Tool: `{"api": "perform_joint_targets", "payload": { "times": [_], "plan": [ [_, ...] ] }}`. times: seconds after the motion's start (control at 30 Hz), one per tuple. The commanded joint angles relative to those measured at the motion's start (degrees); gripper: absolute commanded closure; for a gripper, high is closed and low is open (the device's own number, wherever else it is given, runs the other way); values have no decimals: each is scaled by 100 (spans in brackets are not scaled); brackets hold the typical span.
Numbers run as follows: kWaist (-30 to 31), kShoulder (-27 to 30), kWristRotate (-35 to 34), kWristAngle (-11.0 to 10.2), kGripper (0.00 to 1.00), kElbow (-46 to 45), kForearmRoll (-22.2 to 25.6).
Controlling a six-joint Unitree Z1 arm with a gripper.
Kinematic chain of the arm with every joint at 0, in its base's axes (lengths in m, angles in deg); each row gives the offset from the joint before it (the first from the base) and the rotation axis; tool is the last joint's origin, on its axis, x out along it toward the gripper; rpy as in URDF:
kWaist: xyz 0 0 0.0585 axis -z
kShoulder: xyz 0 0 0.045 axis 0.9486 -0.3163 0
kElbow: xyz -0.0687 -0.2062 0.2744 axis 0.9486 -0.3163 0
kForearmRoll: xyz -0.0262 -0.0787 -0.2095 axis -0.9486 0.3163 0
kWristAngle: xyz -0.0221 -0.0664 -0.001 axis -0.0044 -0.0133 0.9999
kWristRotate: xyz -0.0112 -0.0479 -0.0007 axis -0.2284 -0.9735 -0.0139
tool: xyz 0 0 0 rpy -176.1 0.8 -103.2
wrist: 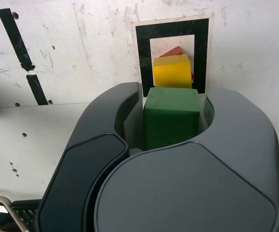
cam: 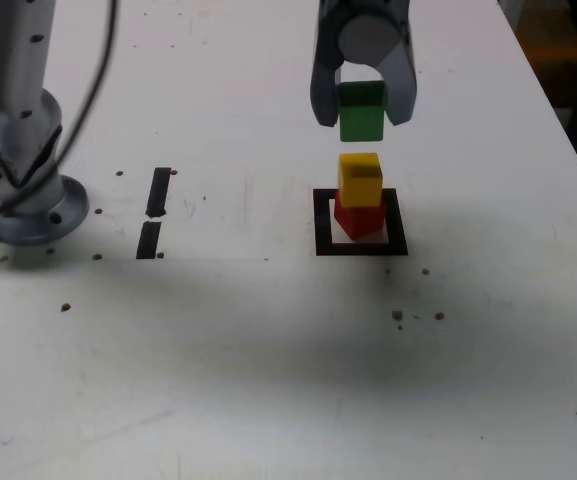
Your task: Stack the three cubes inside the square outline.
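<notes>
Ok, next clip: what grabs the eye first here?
The gripper holds the green cube in the air just above a two-cube stack. The yellow cube sits on the red cube inside the black square outline, right of two short tape strips in the exterior view.

Exterior high front, wrist close, downward

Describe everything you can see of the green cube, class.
The small solid green cube looks matte, like plastic or painted wood, with slightly rounded edges. It hangs upright in the air, clamped between the dark grey gripper fingers on two opposite sides. It sits above the yellow cube, not touching it; a clear gap shows in the exterior view.
</notes>
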Motion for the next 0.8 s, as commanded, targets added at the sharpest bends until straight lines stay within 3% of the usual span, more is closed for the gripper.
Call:
{"api": "perform_joint_targets", "payload": {
  "times": [0.0, 0.2, 0.5, 0.77],
  "plan": [
    [-40, 14, -6, 26, 84, -71, 86],
    [-147, -43, 6, 162, 83, -416, -93],
    [-149, -72, -93, 87, 82, -638, -537],
    [-149, -200, -151, 105, 82, -657, -616]
  ]
}}
